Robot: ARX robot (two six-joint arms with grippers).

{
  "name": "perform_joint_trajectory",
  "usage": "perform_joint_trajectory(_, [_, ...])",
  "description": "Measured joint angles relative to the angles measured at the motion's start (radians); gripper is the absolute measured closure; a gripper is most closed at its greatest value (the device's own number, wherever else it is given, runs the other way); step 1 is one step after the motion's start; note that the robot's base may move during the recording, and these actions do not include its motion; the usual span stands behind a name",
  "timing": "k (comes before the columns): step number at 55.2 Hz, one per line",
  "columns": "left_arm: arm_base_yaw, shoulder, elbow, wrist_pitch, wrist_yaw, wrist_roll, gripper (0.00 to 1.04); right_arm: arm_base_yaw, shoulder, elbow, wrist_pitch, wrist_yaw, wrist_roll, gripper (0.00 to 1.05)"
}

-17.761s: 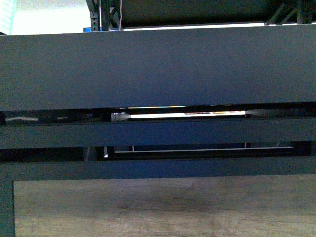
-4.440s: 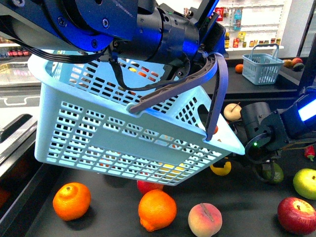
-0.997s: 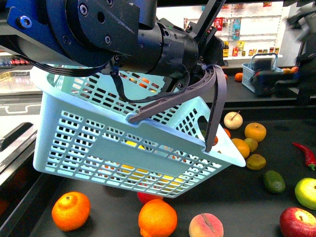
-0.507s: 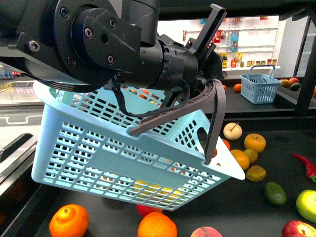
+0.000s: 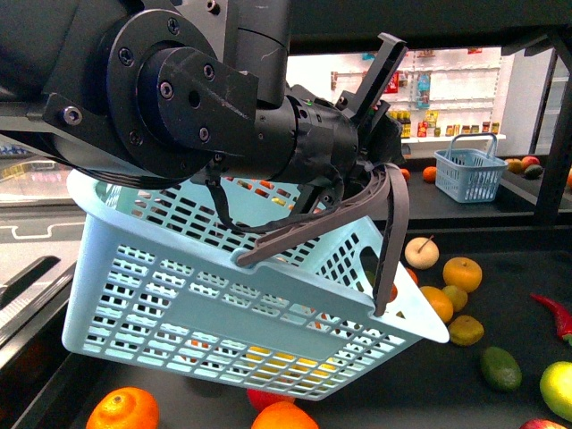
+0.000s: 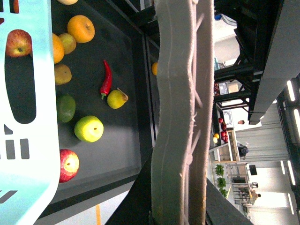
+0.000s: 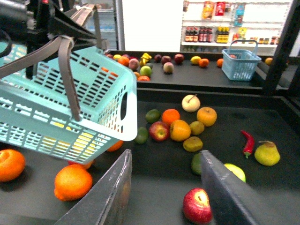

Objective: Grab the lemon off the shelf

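My left gripper (image 5: 375,174) is shut on the grey handle (image 6: 178,117) of a light blue slotted basket (image 5: 223,295) and holds it tilted above the black shelf tier (image 5: 523,299). A bright yellow shape (image 7: 89,138) shows through the slots in the basket's side, seemingly the lemon. It also shows in the front view (image 5: 268,357). My right gripper (image 7: 166,187) is open and empty, above the tier (image 7: 154,178) beside the basket (image 7: 47,112). It is out of the front view.
Loose fruit lies on the tier: oranges (image 5: 122,409) under the basket, a red apple (image 7: 197,206), a red chili (image 7: 247,142), a yellow pear (image 7: 267,153) and an avocado (image 5: 500,368). A small blue basket (image 5: 471,172) stands on the far counter. A black post (image 5: 556,134) rises at the right.
The fruit sits lower in the front picture than before, and so does the basket. The right arm, blurred at the far right earlier, has left the front view.
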Motion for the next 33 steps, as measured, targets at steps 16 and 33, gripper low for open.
perform_joint_trajectory(16, [0.0, 0.0, 0.0, 0.0, 0.0, 0.001, 0.95, -0.035, -0.003, 0.0, -0.001, -0.011, 0.003, 1.02])
perform_joint_trajectory(33, [0.0, 0.0, 0.0, 0.0, 0.0, 0.001, 0.95, -0.036, -0.003, 0.0, -0.001, -0.011, 0.003, 0.7])
